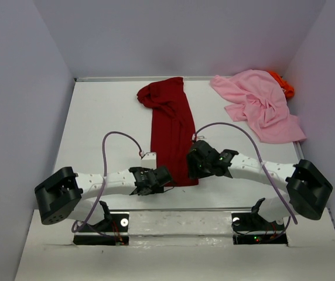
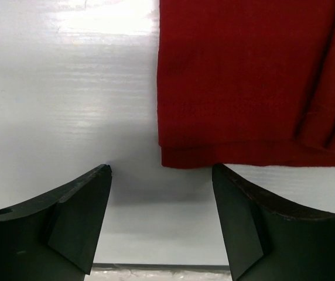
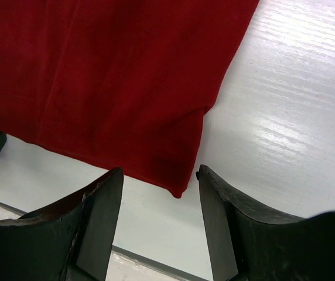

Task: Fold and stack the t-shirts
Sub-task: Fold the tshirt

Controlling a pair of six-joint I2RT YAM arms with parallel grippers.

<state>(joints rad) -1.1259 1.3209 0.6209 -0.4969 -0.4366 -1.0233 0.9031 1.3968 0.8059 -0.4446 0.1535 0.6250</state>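
Dark red shirt [image 1: 170, 129] is a long folded strip down the middle of the white table [image 1: 97, 129]. The pink shirt [image 1: 258, 105] is crumpled in the far right corner, with the orange shirt [image 1: 281, 85] behind it. Left gripper [image 2: 161, 175] and right gripper [image 3: 160, 175] sit at the strip's near corners, jaws wide, empty. Plain pale walls [image 1: 173, 35] around.

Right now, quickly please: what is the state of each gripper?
left gripper: open, holding nothing, just short of a near corner of the dark red t-shirt.
right gripper: open, holding nothing.
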